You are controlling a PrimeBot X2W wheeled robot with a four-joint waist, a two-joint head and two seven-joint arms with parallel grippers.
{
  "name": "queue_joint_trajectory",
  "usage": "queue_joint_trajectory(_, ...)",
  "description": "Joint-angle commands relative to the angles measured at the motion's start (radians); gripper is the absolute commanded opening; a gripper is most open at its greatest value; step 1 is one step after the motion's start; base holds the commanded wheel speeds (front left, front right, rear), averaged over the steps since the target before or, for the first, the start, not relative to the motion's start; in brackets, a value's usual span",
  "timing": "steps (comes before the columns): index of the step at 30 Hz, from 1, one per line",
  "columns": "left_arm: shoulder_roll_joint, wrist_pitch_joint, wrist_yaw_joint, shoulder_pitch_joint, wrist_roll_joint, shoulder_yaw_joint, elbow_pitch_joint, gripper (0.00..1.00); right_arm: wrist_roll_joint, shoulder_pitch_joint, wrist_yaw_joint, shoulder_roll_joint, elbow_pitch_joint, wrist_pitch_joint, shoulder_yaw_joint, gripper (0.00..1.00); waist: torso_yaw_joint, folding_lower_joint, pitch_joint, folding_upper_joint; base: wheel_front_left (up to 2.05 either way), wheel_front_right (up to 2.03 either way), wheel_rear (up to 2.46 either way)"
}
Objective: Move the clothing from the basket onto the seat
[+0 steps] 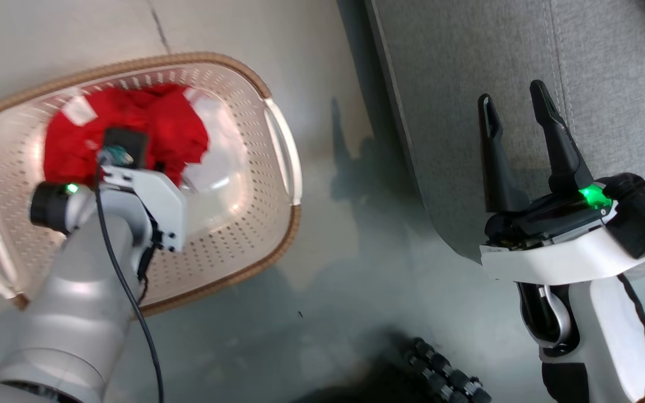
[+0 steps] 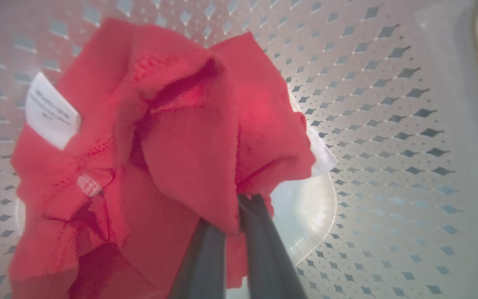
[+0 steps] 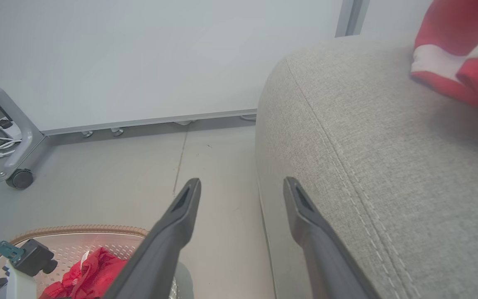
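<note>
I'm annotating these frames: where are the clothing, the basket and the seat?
clothing (image 2: 189, 166): left wrist view, red fold at the pile's middle.
basket (image 1: 284, 151): head view, white handle on the view's right.
seat (image 1: 496, 50): head view, bare grey top fabric.

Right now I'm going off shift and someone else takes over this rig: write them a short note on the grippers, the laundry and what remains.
Left gripper: shut on a fold of the red clothing, down inside the basket, not yet lifted out.
Right gripper: open, empty, over the edge of the seat.
Done: one red-and-white garment lies on the seat.
Left: carry the gripped clothing from the basket onto the seat.
</note>
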Motion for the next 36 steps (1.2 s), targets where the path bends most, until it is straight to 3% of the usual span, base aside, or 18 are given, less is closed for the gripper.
queue_joint_trajectory(1,-0.003,-0.030,-0.008,0.020,0.006,-0.004,-0.006,0.00,-0.013,0.014,0.000,-0.003,0.009,-0.006,-0.005,1.00,0.060,0.0000,-0.081,0.0000,0.00,0.00,0.00)
queue_joint_trajectory(8,-0.057,-0.141,-0.065,0.128,-0.022,-0.019,-0.029,0.00,-0.074,0.072,0.000,-0.004,0.044,0.020,-0.001,1.00,0.134,0.0000,-0.251,0.0000,0.00,0.00,0.00)
queue_joint_trajectory(15,-0.076,-0.178,-0.092,0.231,-0.048,-0.015,-0.148,0.00,-0.111,0.142,0.000,-0.005,0.038,0.076,-0.040,1.00,0.216,0.0000,-0.393,0.0000,0.00,0.00,0.00)
queue_joint_trajectory(26,-0.053,-0.179,-0.051,0.448,-0.002,0.109,-0.597,0.00,-0.145,0.234,0.000,-0.005,-0.005,0.164,-0.084,1.00,0.310,0.0000,-0.569,0.0000,0.00,0.00,0.00)
queue_joint_trajectory(36,-0.033,-0.179,-0.035,0.566,0.056,0.199,-0.909,0.00,-0.133,0.306,0.000,-0.005,-0.023,0.205,-0.102,1.00,0.332,0.0000,-0.703,0.0000,0.00,0.00,0.00)
